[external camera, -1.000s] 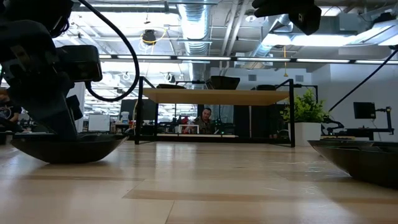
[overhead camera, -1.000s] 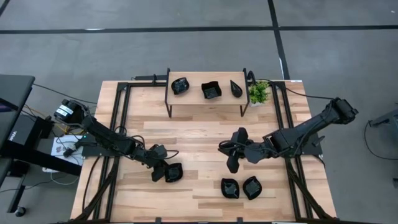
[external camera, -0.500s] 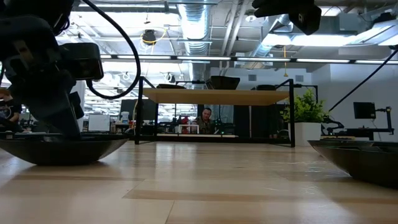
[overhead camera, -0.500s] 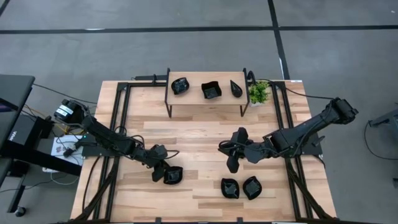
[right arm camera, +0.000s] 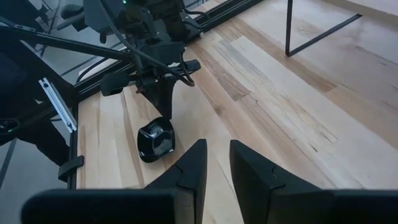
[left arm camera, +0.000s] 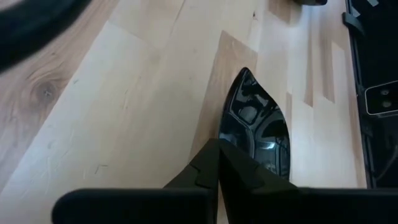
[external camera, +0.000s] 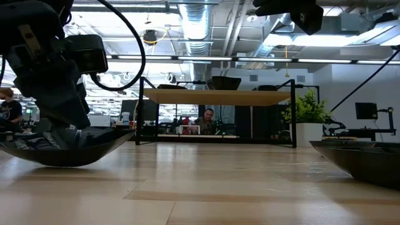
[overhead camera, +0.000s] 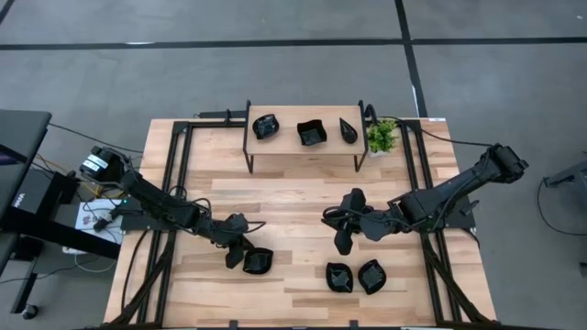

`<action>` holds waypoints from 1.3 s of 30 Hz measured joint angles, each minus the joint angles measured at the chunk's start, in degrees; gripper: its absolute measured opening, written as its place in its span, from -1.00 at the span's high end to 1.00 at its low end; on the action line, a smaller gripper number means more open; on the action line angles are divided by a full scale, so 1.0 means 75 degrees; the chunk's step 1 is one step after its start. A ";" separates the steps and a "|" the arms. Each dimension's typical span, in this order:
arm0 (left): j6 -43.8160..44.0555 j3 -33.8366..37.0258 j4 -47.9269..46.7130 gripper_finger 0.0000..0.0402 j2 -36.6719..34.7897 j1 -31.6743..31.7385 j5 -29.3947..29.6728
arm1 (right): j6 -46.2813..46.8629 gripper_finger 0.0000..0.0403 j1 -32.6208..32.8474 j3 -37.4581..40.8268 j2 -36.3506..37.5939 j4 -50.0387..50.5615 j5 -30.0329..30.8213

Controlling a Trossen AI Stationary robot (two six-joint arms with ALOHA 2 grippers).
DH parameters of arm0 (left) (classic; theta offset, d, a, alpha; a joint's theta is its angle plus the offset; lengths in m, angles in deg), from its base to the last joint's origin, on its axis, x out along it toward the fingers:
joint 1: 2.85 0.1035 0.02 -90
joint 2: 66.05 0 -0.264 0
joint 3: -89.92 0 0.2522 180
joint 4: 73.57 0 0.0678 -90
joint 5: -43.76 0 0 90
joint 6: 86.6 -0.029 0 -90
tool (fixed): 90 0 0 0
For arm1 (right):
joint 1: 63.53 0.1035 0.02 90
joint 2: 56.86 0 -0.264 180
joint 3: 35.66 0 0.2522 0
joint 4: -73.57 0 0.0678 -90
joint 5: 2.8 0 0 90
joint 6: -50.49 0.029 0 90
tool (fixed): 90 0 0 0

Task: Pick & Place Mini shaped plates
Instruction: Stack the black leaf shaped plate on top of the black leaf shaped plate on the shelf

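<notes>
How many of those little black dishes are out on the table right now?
6. Three sit on the small raised shelf, two lie side by side near the front edge, and one is held in the left pincer. Others may be hidden.

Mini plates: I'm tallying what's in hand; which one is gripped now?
The plate at the front left, pinched at its rim by the left gripper; the front-right pair and three shelf plates sit untouched.
</notes>
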 joint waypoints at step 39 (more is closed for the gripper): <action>0.0796 -0.0009 0.2022 0.97 -0.0005 0.0379 0.0239 | -0.0107 0.68 -0.0002 0.0000 0.0003 0.0029 -0.0011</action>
